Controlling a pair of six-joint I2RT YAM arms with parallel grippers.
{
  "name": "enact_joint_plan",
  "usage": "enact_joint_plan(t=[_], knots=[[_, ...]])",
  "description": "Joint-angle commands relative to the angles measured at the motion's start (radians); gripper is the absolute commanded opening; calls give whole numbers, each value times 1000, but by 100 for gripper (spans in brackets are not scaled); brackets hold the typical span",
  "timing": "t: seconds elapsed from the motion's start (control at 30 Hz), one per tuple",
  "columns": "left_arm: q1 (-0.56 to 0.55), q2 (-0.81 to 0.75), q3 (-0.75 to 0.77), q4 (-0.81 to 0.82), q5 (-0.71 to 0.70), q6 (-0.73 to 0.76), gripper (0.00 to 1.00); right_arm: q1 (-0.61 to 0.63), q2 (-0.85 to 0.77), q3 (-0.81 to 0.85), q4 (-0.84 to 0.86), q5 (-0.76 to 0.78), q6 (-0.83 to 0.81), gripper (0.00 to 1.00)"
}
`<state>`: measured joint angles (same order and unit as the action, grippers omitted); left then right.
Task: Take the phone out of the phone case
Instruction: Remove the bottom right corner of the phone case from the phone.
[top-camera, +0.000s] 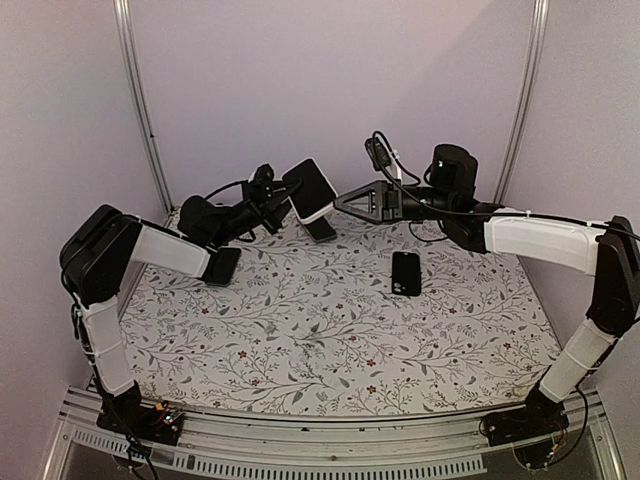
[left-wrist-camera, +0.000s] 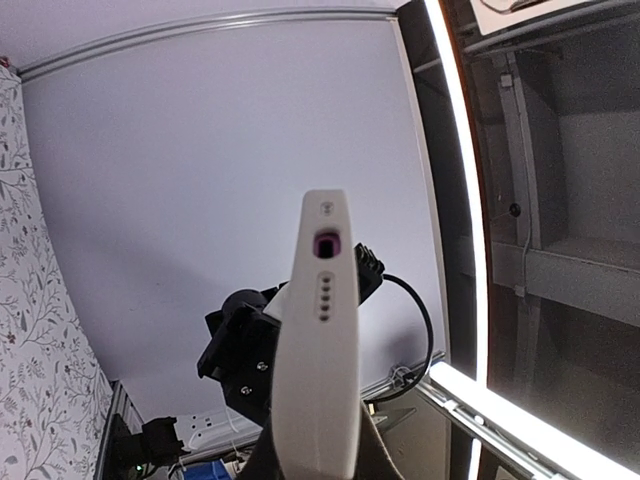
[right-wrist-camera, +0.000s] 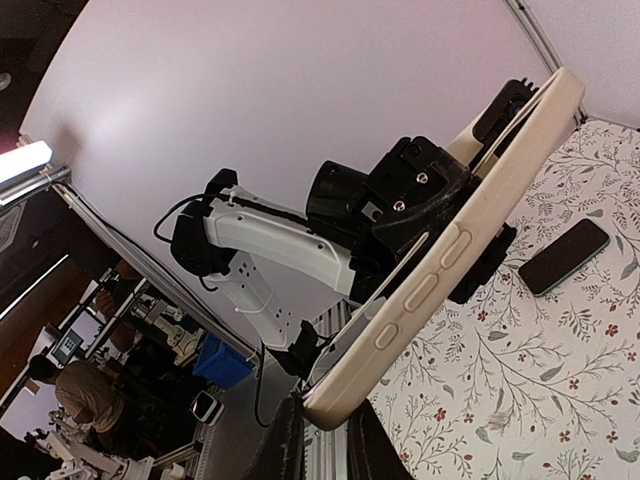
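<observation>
Left wrist view, nearest first: my left hand is pinched shut on the phone case, whose port end points away toward the wall. Right wrist view: my right hand clamps one end of the same cream case, edge-on with its side buttons showing. Beyond it are my left arm and a dark handset lying on the table. Only the top view shows the phone — black screen, seated in the case, held above the table's far side — and a black handset lying flat.
</observation>
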<state>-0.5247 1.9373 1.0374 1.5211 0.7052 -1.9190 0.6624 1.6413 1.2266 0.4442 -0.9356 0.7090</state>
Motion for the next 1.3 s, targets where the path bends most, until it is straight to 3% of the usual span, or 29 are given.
enact_joint_plan(t=[0.0,0.57,0.6,0.77,0.87,1.1,1.27], knots=[[-31,-3,-19,206,-54,-63,0,27,-20,84,67,-21,-62,5],[-77,22,27,235,-49,-114,0,39,55,178,122,-37,-92,0],[-75,21,27,235,-47,-111,0,39,59,181,122,-41,-88,1],[-40,-13,-6,206,-31,-56,0,36,58,167,119,-35,-61,26],[-17,-34,-27,192,-26,-31,0,26,41,152,125,-26,-29,33],[-8,-61,-21,129,-2,25,0,22,26,150,132,-17,17,33],[-8,-79,-16,107,8,52,0,17,47,157,131,-26,56,23]])
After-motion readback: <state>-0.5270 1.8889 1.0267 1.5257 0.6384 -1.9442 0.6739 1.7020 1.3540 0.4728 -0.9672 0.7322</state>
